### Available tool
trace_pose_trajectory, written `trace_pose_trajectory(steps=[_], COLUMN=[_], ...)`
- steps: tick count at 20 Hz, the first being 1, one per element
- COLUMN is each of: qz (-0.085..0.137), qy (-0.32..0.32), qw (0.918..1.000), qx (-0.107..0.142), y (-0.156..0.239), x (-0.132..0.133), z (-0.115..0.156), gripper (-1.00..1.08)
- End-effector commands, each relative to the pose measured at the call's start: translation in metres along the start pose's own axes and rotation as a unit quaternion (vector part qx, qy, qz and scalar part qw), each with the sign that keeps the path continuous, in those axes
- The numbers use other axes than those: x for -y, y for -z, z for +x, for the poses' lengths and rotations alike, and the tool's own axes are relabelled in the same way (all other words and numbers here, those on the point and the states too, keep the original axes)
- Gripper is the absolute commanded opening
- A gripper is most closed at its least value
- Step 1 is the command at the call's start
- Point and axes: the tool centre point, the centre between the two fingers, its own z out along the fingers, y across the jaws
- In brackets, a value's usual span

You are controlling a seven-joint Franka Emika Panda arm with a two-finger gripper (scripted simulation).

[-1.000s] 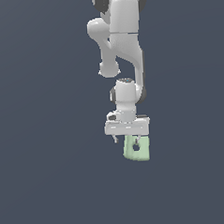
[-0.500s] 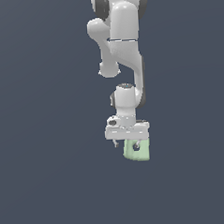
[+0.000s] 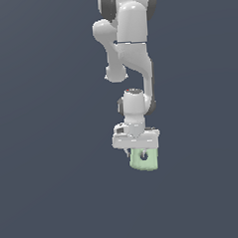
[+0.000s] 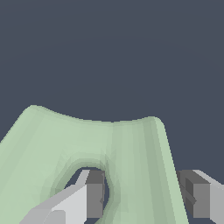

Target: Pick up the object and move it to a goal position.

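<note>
In the exterior view, the 1 Panda arm [image 3: 129, 55] hangs down from the top of the frame with its gripper [image 3: 141, 155] pointing down, and the object [image 3: 143, 160], a pale green block with a small dark hole, sits directly under the white hand, gripped between the fingers. Nothing but flat dark grey surrounds it, so no surface, support or goal marker can be made out. In the wrist view, the object [image 4: 87, 153] fills the lower part of the picture; 1 finger [image 4: 89, 197] appears to reach into its central hole while the other finger [image 4: 199, 197] sits just outside its wall, so the gripper is clenched on that wall of the block. The pick looks done and the carry is the step in hand. The next move calls for a steady transfer to the goal, grip unchanged, since a hold on 1 wall could let the block pivot.
</note>
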Motion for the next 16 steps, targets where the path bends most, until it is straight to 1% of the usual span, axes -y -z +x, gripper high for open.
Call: trace_pose_trajectory(steps=[1,5,8,12,16], qz=[0.0,0.0,0.0,0.0,0.0], qy=[0.0,0.0,0.0,-0.001,-0.001], qw=[1.0,1.0,1.0,1.0,1.0], qx=[0.0,0.0,0.0,0.001,0.001], y=[0.0,0.003,0.01,0.025,0.045], x=[0.0,0.002,0.005,0.012,0.022], z=[0.0,0.004,0.012,0.029,0.054], gripper=[-1.0,-1.0,-1.0,-1.0,-1.0])
